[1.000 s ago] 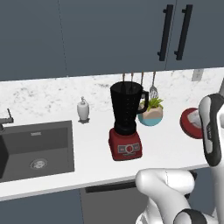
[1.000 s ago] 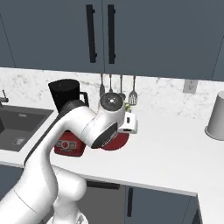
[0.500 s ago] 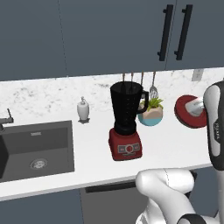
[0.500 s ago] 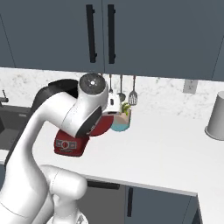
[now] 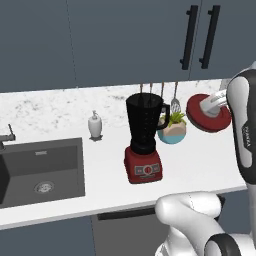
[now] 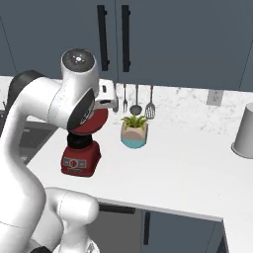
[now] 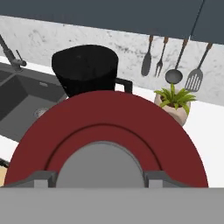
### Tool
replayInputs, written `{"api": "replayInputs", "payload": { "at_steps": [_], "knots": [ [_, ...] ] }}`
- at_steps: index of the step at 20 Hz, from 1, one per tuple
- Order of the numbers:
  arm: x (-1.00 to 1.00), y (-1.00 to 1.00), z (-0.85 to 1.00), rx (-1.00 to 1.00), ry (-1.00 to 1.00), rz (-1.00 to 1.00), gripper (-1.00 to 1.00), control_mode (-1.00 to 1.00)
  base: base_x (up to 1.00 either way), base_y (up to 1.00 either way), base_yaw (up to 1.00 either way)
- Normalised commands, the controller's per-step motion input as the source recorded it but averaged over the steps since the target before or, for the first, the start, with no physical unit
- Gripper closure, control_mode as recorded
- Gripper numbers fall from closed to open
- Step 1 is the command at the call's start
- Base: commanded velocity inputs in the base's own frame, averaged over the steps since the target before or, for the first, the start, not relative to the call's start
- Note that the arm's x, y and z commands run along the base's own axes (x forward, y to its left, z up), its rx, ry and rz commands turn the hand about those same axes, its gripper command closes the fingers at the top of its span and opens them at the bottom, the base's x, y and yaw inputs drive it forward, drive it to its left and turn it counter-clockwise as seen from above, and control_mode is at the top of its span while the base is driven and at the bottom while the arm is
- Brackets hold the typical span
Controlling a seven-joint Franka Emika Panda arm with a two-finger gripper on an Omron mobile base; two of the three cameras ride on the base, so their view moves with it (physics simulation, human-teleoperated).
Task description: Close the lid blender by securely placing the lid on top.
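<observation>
Left base view: the lid (image 5: 207,112), a flat red disc, is carried tilted on edge in the air, right of the blender (image 5: 145,137) and the teal plant pot (image 5: 172,132); the gripper (image 5: 218,102) sits at its centre, but whether the fingers are clamped cannot be told. Right base view: lid (image 6: 93,121) is partly hidden behind the arm, over the blender (image 6: 81,157) base. Hand view: lid (image 7: 109,140) fills the foreground, grey knob (image 7: 101,164) lowermost, the open black jar (image 7: 85,70) beyond it. Judged handling: light, rigid, smooth-rimmed, not fragile; best held by the central knob, since the thin rim offers little purchase.
</observation>
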Motion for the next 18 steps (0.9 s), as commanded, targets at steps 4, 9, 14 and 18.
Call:
{"api": "replayInputs", "payload": {
  "at_steps": [4, 9, 14, 18],
  "knots": [
    [0.01, 0.56, 0.42, -0.02, 0.0, 0.0, 1.0, -1.0, 0.0, 0.0, 0.0],
    [0.17, 0.56, 0.27, -0.03, 0.0, 0.0, 1.0, -1.0, 0.0, 0.0, 0.0],
    [0.46, 0.28, 0.02, 0.0, 0.07, 0.0, 1.0, -1.0, 0.0, 0.0, 0.0],
    [0.56, 0.18, 0.0, 0.0, 0.07, -0.01, 1.0, -1.0, 0.0, 0.0, 0.0]
  ]
}}
